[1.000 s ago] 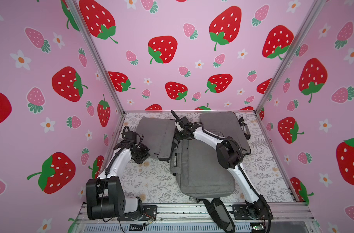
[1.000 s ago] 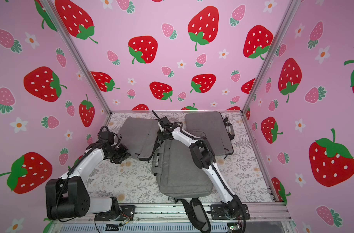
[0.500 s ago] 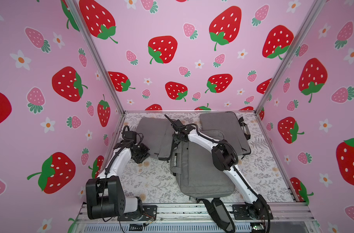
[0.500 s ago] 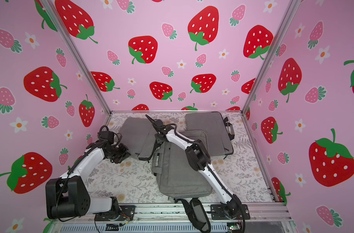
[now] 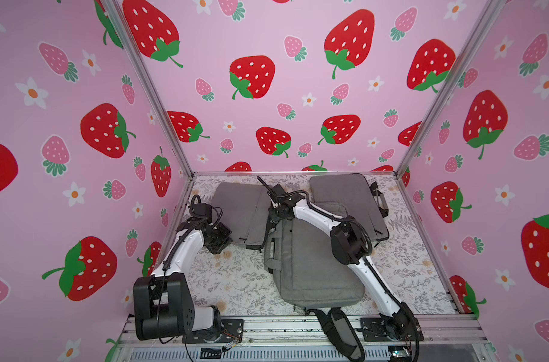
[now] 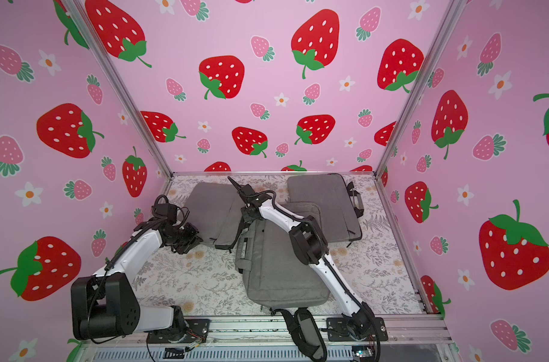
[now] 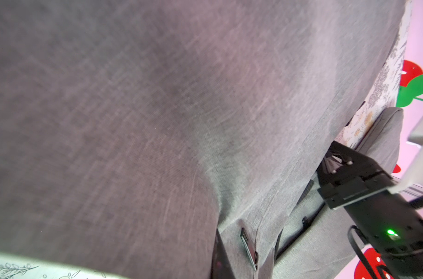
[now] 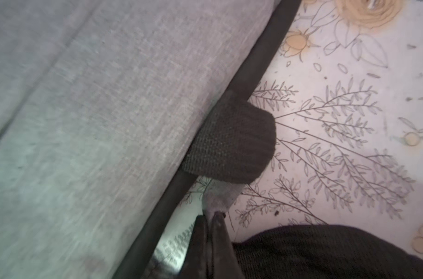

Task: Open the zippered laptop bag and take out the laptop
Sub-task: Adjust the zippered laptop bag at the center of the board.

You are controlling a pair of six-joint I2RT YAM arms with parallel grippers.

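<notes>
**Right gripper pinched on a tab at the centre bag's far-left corner**

Centre bag (image 5: 310, 266) lies flat on the table (image 5: 229, 279), grey, handles on its left side. Right gripper (image 5: 276, 217) is down at the bag's far-left corner. In the right wrist view its fingertips (image 8: 198, 232) are together on a small grey tab (image 8: 221, 198), just beside a black webbing loop (image 8: 229, 145) on a black-piped bag edge. From that view I can't tell which bag the tab belongs to.

Second grey bag (image 5: 238, 210) lies just beyond the centre bag's left side. Left gripper (image 5: 224, 241) sits left of the centre bag, at the second bag's near corner — closed. Its wrist view is mostly grey fabric, so I can't tell whether any is pinched.

Third grey bag (image 5: 345, 194) lies behind the centre bag's right half, touching it.
</notes>
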